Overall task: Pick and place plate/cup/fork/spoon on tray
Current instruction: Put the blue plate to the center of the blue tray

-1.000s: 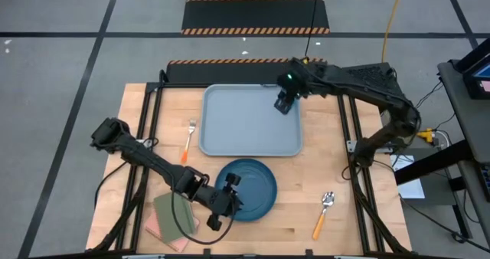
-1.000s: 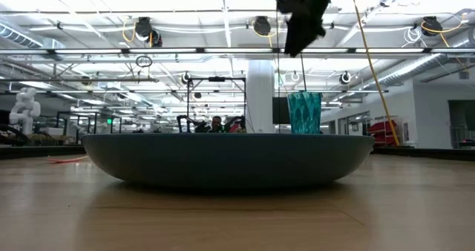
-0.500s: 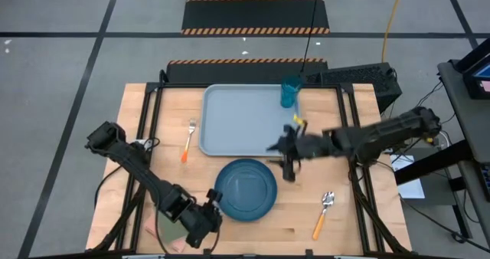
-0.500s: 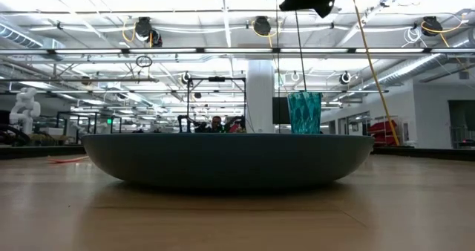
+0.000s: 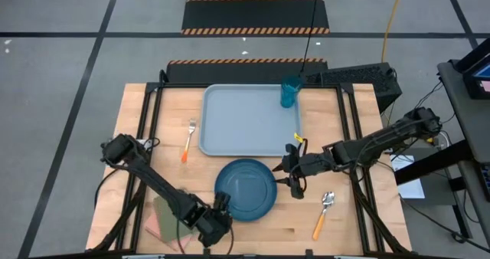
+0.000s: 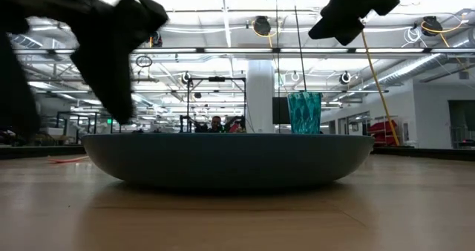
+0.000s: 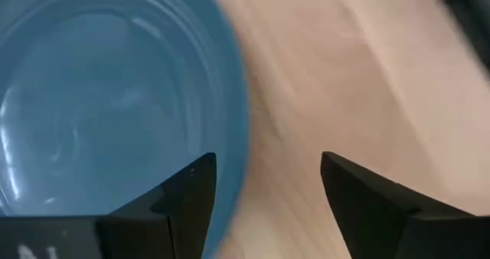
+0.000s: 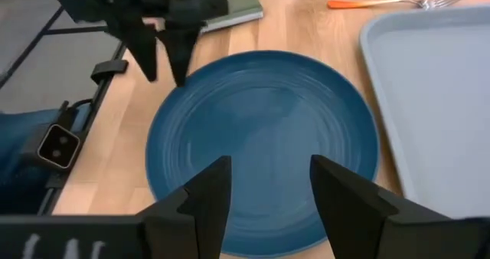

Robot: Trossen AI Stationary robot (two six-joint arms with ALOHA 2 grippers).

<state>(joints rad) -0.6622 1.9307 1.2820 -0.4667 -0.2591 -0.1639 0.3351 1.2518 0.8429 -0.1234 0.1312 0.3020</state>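
Note:
The dark teal-blue plate [image 5: 245, 188] lies flat on the wooden table, nearer than the grey-blue tray [image 5: 250, 121]. The teal cup [image 5: 289, 92] stands upright in the tray's far right corner. The fork [image 5: 188, 139] lies left of the tray and the spoon [image 5: 324, 213] right of the plate, both on the table. My left gripper [image 7: 264, 182] is open at the plate's near-left rim [image 7: 233, 136], one finger over the plate and one over the table. My right gripper [image 8: 268, 178] is open and hovers over the plate's right part.
A green notebook [image 5: 164, 217] lies at the table's near left corner, beside my left arm. In the right wrist view my left gripper [image 8: 164, 37] shows across the plate. Bare wood lies between the plate and the spoon.
My right gripper has gone from above the cup at the tray's far right corner toward the near edge, to the plate's right side. The cup stays upright on the tray. My left gripper drew back from the plate's left rim toward the near edge, then returned to its near-left rim.

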